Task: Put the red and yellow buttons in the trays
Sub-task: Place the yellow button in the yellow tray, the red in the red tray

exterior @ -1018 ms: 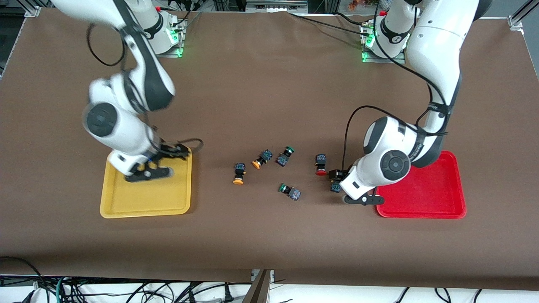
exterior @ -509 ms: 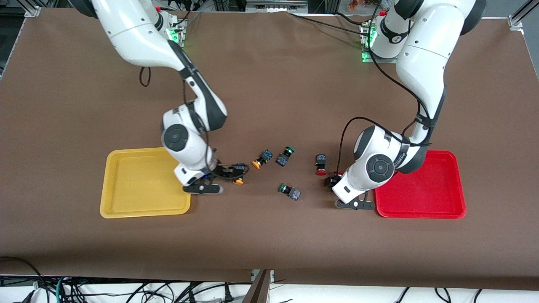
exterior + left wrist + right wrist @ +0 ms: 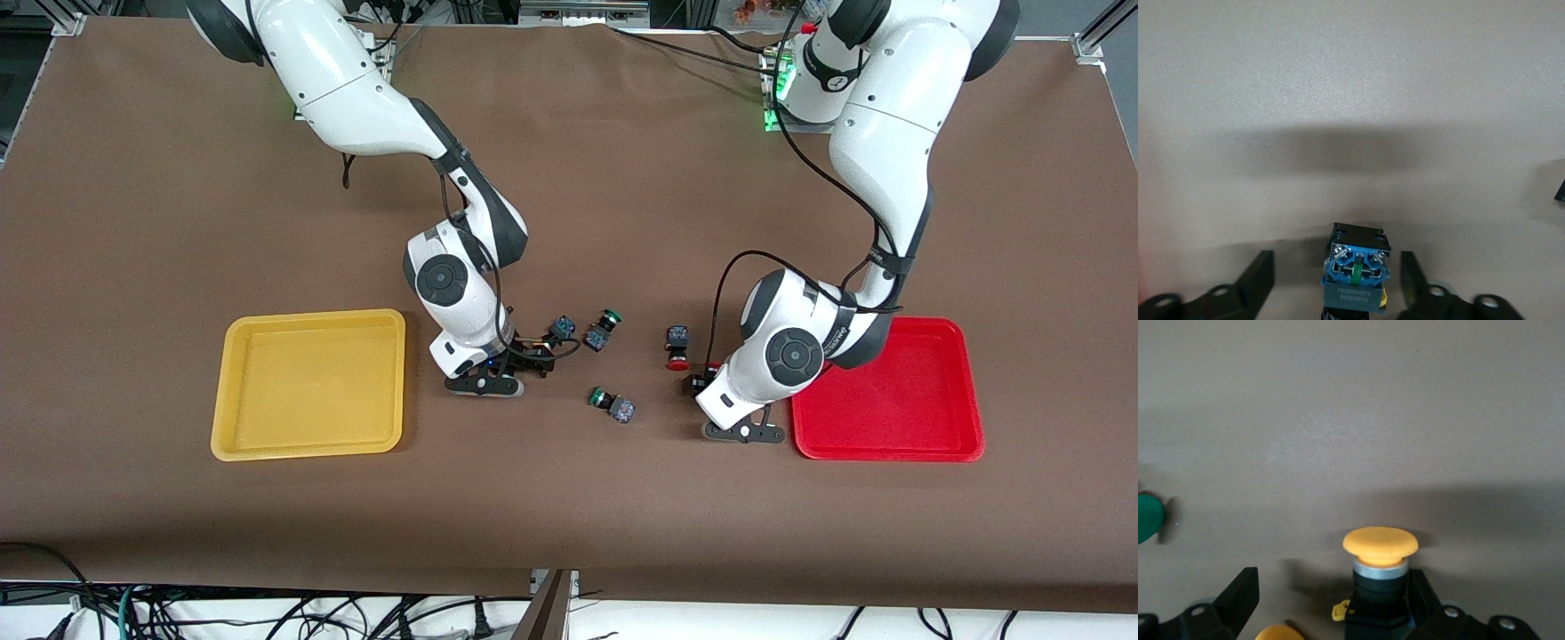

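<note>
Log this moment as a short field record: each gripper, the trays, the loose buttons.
right gripper: open, astride a yellow button
left gripper: open, astride a button lying base-up beside the red tray
yellow tray: holds no button
red tray: holds no button
red button: on the table
green buttons: on the table

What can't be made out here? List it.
- Left wrist view: the button inside the open left gripper shows only its base; the edge cuts off its cap, colour unknown.
- Right wrist view: the edge cuts off a second yellow cap by the right gripper.
- Front view: the right wrist mostly hides the yellow button.
</note>
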